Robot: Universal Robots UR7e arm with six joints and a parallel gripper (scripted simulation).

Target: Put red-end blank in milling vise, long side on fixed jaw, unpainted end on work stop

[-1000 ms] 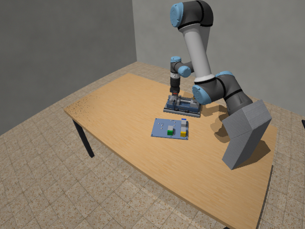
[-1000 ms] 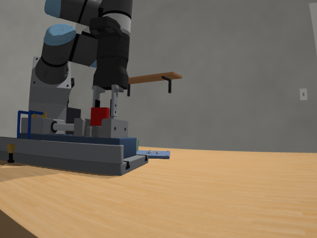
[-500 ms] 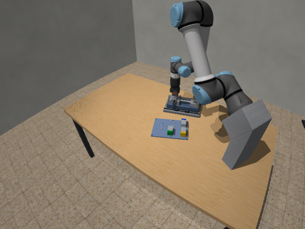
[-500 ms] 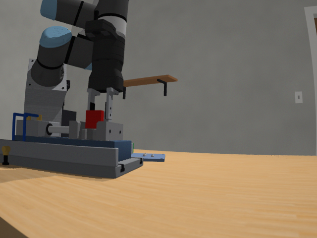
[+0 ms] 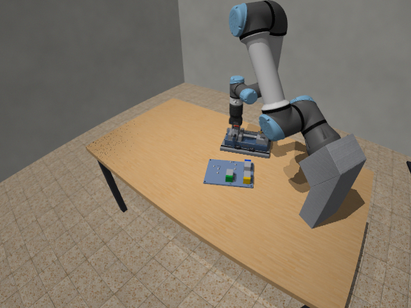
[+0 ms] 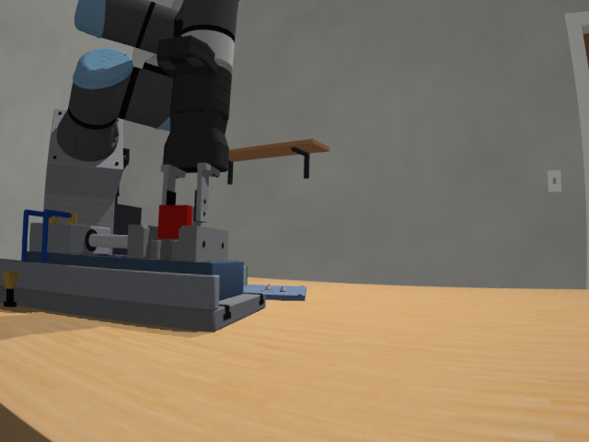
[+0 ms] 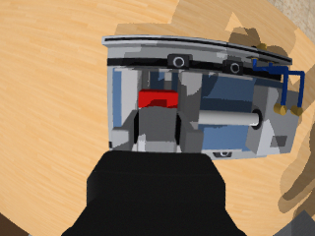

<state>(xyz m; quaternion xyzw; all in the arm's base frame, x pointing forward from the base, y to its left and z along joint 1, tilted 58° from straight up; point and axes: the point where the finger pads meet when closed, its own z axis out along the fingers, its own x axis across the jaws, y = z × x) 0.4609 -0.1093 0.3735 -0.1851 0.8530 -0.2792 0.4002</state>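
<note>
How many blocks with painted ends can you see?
4: green-ended blank, yellow-ended blank and blue-ended blank on the blue plate; red-ended blank in the gripper over the vise.

The red-ended blank [image 6: 174, 220] is held level between the vise [image 6: 143, 280] jaws, its painted face seen square-on beside the fixed jaw [image 6: 204, 242]. On the plate [image 5: 212, 174], green-ended [image 5: 228, 175], yellow-ended [image 5: 246, 177] and blue-ended [image 5: 247, 162] blanks are seen lying flat.
</note>
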